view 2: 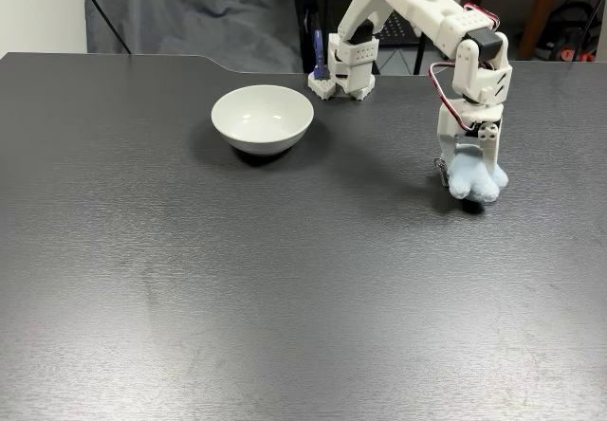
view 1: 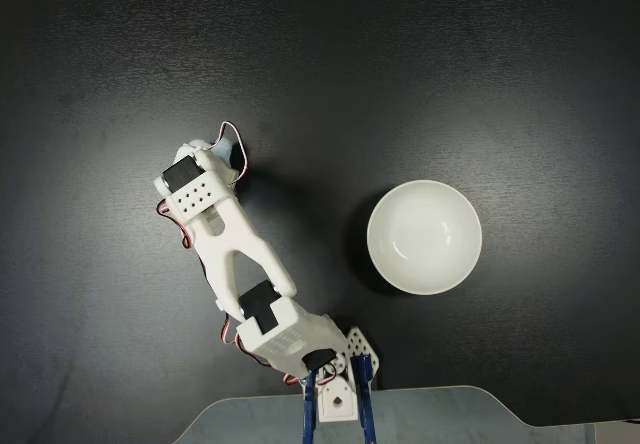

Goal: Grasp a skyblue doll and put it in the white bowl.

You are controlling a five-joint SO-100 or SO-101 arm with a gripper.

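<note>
Both fixed views show the hand point(view 2: 471, 176) pointed straight down, its fingers clenched around the skyblue doll point(view 2: 475, 182), which rests on the dark bench point(view 2: 285, 279). Well apart from it stands the white bowl point(view 2: 263, 118), empty and upright.

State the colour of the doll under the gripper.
Pale sky blue; the doll shows best in the side-on fixed view.

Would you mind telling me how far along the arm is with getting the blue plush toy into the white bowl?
Done: the arm has reached the plush toy, which sits at the end effector in the lower fixed view. In hand: the grasp itself; the toy looks on or barely off the table, and the fingers have closed on it. Left: lifting, carrying across and dropping it into the bowl, which is empty.
</note>
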